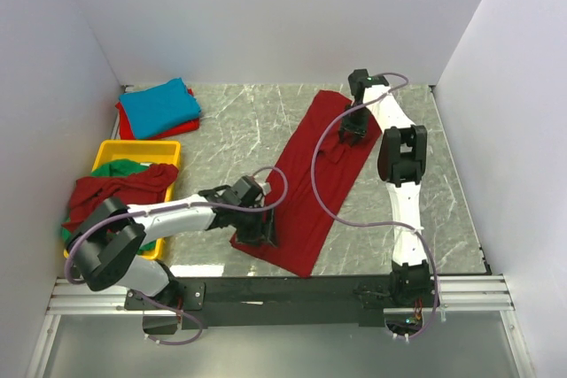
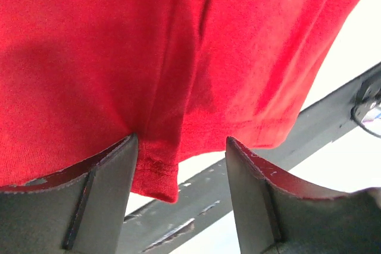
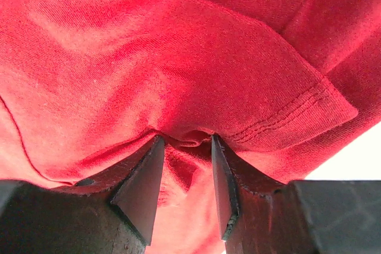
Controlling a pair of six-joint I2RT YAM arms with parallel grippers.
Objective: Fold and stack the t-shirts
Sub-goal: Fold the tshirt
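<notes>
A dark red t-shirt (image 1: pixel 310 179) lies as a long folded strip slanting across the table. My left gripper (image 1: pixel 260 229) is at its near left corner. In the left wrist view that gripper (image 2: pixel 181 141) stands open, and the shirt's hemmed corner (image 2: pixel 158 173) hangs beside the left finger with a gap to the right one. My right gripper (image 1: pixel 354 133) is at the strip's far end. In the right wrist view it (image 3: pixel 186 141) is part open around a puckered bunch of the red cloth (image 3: pixel 178 57). A folded turquoise t-shirt (image 1: pixel 158 105) lies on a folded red one (image 1: pixel 182 128) at the back left.
A yellow tray (image 1: pixel 146 146) stands at the left, holding a green t-shirt (image 1: pixel 124 166) with another dark red t-shirt (image 1: pixel 115 190) draped over its edge. White walls close in the table's left, back and right. A black rail (image 1: pixel 292 289) runs along the near edge.
</notes>
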